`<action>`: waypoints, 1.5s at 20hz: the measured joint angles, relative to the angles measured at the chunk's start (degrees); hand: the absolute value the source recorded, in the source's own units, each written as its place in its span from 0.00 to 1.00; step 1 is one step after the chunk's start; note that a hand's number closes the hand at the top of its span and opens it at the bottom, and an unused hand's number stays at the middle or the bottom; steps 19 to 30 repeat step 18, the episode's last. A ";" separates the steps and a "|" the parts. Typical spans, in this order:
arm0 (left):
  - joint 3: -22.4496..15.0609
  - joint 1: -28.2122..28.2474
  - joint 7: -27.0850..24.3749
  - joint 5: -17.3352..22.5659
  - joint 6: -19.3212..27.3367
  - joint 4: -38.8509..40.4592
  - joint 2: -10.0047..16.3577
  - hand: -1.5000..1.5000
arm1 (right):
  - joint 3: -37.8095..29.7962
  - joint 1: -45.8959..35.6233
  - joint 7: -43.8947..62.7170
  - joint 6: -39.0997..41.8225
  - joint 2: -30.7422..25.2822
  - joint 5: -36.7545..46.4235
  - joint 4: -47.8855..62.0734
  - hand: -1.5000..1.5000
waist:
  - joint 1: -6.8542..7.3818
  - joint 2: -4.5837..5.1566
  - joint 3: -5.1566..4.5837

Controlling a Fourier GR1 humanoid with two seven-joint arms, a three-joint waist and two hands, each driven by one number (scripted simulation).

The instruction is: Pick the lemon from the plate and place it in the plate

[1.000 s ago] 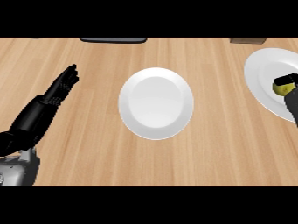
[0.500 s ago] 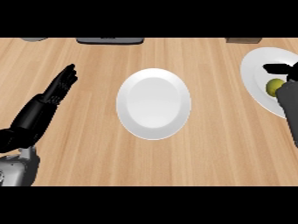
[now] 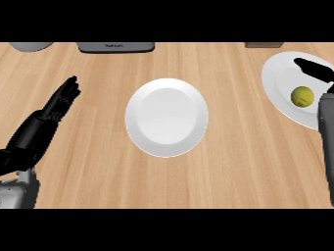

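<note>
White plates, two: middle plate (image 3: 166,117) and right plate (image 3: 281,81) with one lemon (image 3: 302,95); left hand (image 3: 35,132), right hand (image 3: 320,71), fingers apart.

We have a single view, from head height, facing steeply down. The counter (image 3: 234,171) fills our frame edge to edge, fairly near.

I see the lemon (image 3: 302,96) lying on the right plate (image 3: 276,81), and my right hand (image 3: 320,72) comes in at the view's right edge, its black fingers stretched out over that plate just beside the lemon and not curled round it. The middle plate (image 3: 166,117) sits on the wooden counter (image 3: 234,166), well apart from both hands. My left hand (image 3: 43,122) rests open at the left, fingers straight
</note>
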 measured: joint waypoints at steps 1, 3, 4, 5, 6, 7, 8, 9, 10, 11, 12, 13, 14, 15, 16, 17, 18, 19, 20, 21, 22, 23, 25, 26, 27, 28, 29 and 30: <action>-0.19 0.71 -0.26 -0.24 0.16 -0.42 -0.23 0.50 | -0.20 2.03 -1.35 1.19 0.74 -2.03 -2.94 0.00 | -0.13 -0.05 -0.01; -0.33 0.02 0.14 -0.58 0.55 -0.08 -0.66 0.50 | 0.29 5.68 -1.78 4.15 1.68 -4.78 -9.17 0.00 | -0.39 -0.06 -0.05; 0.07 0.19 0.19 -0.31 0.31 -0.11 -0.39 0.50 | 0.71 8.03 -1.53 5.59 2.17 -5.69 -12.73 0.00 | -0.48 -0.09 -0.07; 0.25 0.22 -0.05 -0.21 0.16 0.15 -0.34 0.50 | 1.10 10.43 -1.43 7.17 2.76 -6.82 -16.28 0.00 | -0.58 -0.11 -0.09; 0.48 -0.06 0.57 0.17 -0.30 -0.18 -0.07 0.50 | 1.45 12.64 -1.35 8.13 3.18 -7.81 -19.20 0.00 | -0.41 -0.04 -0.10; 0.42 -0.49 1.24 0.08 -0.17 -0.54 -0.14 0.50 | 1.77 15.25 -1.56 9.17 3.97 -8.90 -22.34 0.00 | -0.38 -0.02 -0.11; 0.63 -0.93 1.45 0.32 -0.37 -0.30 -0.11 0.50 | 2.44 17.27 -0.34 10.60 4.01 -9.26 -25.66 0.00 | -0.31 0.03 -0.09; 0.78 -1.08 1.06 0.35 -0.56 0.15 -0.08 0.50 | 2.72 19.25 0.76 12.05 3.80 -9.99 -28.78 0.00 | -0.23 0.08 -0.10; 0.88 -0.60 1.22 0.50 -0.82 -0.27 -0.01 0.50 | 3.06 21.61 1.73 13.10 3.99 -10.46 -32.01 0.00 | -0.13 0.10 -0.11; 0.57 -0.83 1.74 0.35 -0.64 -0.51 -0.38 0.50 | 4.05 23.55 3.51 13.44 4.71 -9.88 -35.59 0.00 | -0.06 0.12 -0.10; 1.07 -0.91 0.44 0.22 -0.80 0.64 -0.13 0.50 | 4.48 25.83 4.39 14.40 5.14 -10.25 -38.99 0.00 | -0.09 0.15 -0.12; 0.86 -1.61 1.48 0.14 -0.60 0.02 -0.37 0.50 | 4.96 27.77 5.41 14.96 5.53 -10.28 -41.60 0.00 | 0.01 0.18 -0.12; 0.82 -1.69 1.65 0.06 -0.60 -0.11 -0.52 0.50 | 5.69 29.82 6.04 15.07 6.38 -10.11 -44.14 0.00 | 0.12 0.22 -0.12; 0.69 -1.10 1.18 -0.18 -0.78 -0.31 -0.58 0.50 | 6.06 31.51 7.17 15.77 6.42 -10.19 -46.76 0.00 | 0.23 0.25 -0.10; 0.78 -1.09 1.15 -0.26 -0.94 -0.63 -0.51 0.50 | 6.57 33.15 8.02 16.46 6.56 -10.23 -49.02 0.00 | 0.32 0.28 -0.11; 1.29 -1.86 0.62 -0.14 -1.21 0.62 -0.26 0.50 | 7.14 34.90 8.76 17.28 6.93 -10.36 -51.37 0.00 | 0.32 0.30 -0.11; 0.61 -1.07 1.22 -0.52 -1.03 -0.77 -0.70 0.50 | 7.36 37.06 8.75 18.26 7.31 -11.10 -53.61 0.00 | 0.38 0.30 -0.11; 0.61 -1.07 1.22 -0.52 -1.03 -0.77 -0.70 0.50 | 7.36 37.06 8.75 18.26 7.31 -11.10 -53.61 0.00 | 0.38 0.30 -0.11; 0.61 -1.07 1.22 -0.52 -1.03 -0.77 -0.70 0.50 | 7.36 37.06 8.75 18.26 7.31 -11.10 -53.61 0.00 | 0.38 0.30 -0.11; 0.61 -1.07 1.22 -0.52 -1.03 -0.77 -0.70 0.50 | 7.36 37.06 8.75 18.26 7.31 -11.10 -53.61 0.00 | 0.38 0.30 -0.11; 0.61 -1.07 1.22 -0.52 -1.03 -0.77 -0.70 0.50 | 7.36 37.06 8.75 18.26 7.31 -11.10 -53.61 0.00 | 0.38 0.30 -0.11; 0.61 -1.07 1.22 -0.52 -1.03 -0.77 -0.70 0.50 | 7.36 37.06 8.75 18.26 7.31 -11.10 -53.61 0.00 | 0.38 0.30 -0.11; 0.61 -1.07 1.22 -0.52 -1.03 -0.77 -0.70 0.50 | 7.36 37.06 8.75 18.26 7.31 -11.10 -53.61 0.00 | 0.38 0.30 -0.11; 0.61 -1.07 1.22 -0.52 -1.03 -0.77 -0.70 0.50 | 7.36 37.06 8.75 18.26 7.31 -11.10 -53.61 0.00 | 0.38 0.30 -0.11; 0.61 -1.07 1.22 -0.52 -1.03 -0.77 -0.70 0.50 | 7.36 37.06 8.75 18.26 7.31 -11.10 -53.61 0.00 | 0.38 0.30 -0.11; 0.61 -1.07 1.22 -0.52 -1.03 -0.77 -0.70 0.50 | 7.36 37.06 8.75 18.26 7.31 -11.10 -53.61 0.00 | 0.38 0.30 -0.11; 0.61 -1.07 1.22 -0.52 -1.03 -0.77 -0.70 0.50 | 7.36 37.06 8.75 18.26 7.31 -11.10 -53.61 0.00 | 0.38 0.30 -0.11; 0.61 -1.07 1.22 -0.52 -1.03 -0.77 -0.70 0.50 | 7.36 37.06 8.75 18.26 7.31 -11.10 -53.61 0.00 | 0.38 0.30 -0.11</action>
